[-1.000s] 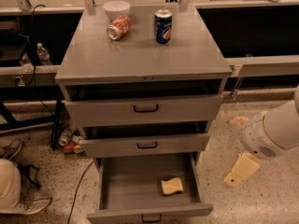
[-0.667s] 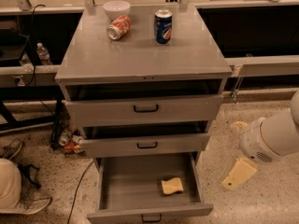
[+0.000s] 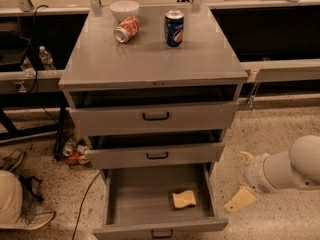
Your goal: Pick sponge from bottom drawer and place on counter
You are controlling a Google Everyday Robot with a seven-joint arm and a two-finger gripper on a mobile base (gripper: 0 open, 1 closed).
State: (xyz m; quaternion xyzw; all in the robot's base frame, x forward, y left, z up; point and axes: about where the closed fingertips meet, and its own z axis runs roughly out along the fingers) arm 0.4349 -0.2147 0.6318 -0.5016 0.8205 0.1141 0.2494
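Note:
The sponge [image 3: 184, 199], a pale yellow block with a pinched middle, lies on the floor of the bottom drawer [image 3: 155, 227], towards its front right. The bottom drawer is pulled wide open. The counter [image 3: 150, 59] is the grey top of the cabinet. My gripper [image 3: 243, 179] is low on the right of the cabinet, outside the drawer and level with it. Its two cream fingers [image 3: 240, 199] are spread apart with nothing between them. It is about a hand's width to the right of the sponge, with the drawer's side wall between them.
On the counter stand a white bowl [image 3: 124, 8], an orange can on its side [image 3: 126, 29] and an upright blue can [image 3: 174, 28]. The top and middle drawers are slightly open. A person's leg and shoe [image 3: 12, 201] and floor clutter [image 3: 74, 153] are on the left.
My gripper and arm have moved down and to the left, closer to the open bottom drawer. The sponge and the cans have not moved.

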